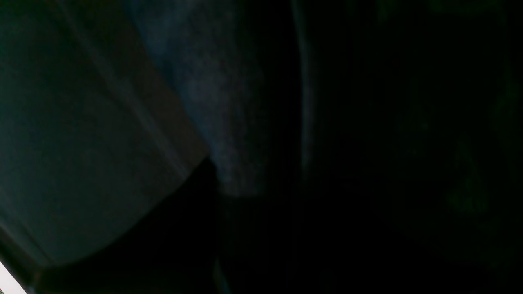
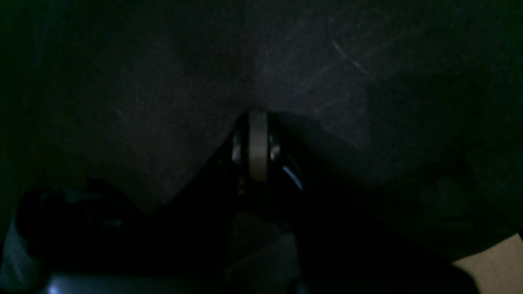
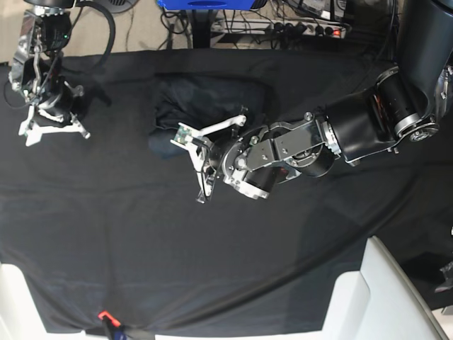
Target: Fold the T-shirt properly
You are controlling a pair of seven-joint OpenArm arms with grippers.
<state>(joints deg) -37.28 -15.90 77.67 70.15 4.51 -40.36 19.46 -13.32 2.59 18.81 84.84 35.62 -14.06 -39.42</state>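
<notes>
At the far left of the base view, near the back edge of the tabletop [image 3: 85,234], the right gripper [image 3: 53,127] hangs low over the black table cloth [image 3: 233,269], well apart from the garment. Its jaws are closed, with nothing seen between them. In the right wrist view the same gripper [image 2: 257,143] shows as a pale strip pressed up against dark fabric that fills nearly the whole frame. That view is too dim to tell which fabric it is.

Further right, in the upper middle of the tabletop, the T-shirt [image 3: 212,95] lies as a rumpled, bunched-up dark mound, not spread flat. It is slightly bluer than the smooth cloth beneath it.

Just below and right of that mound, the left gripper [image 3: 192,152] reaches in from the right, its white fingers [image 3: 212,129] at the front edge of the shirt. I cannot tell whether the jaws are closed on the fabric or only beside it. The left wrist view is nearly black and blurred, showing just a greyish fold of cloth [image 1: 102,134].

The bulky left arm [image 3: 368,120] stretches from the upper right corner. At the lower right stands a white piece of furniture [image 3: 386,297]
</notes>
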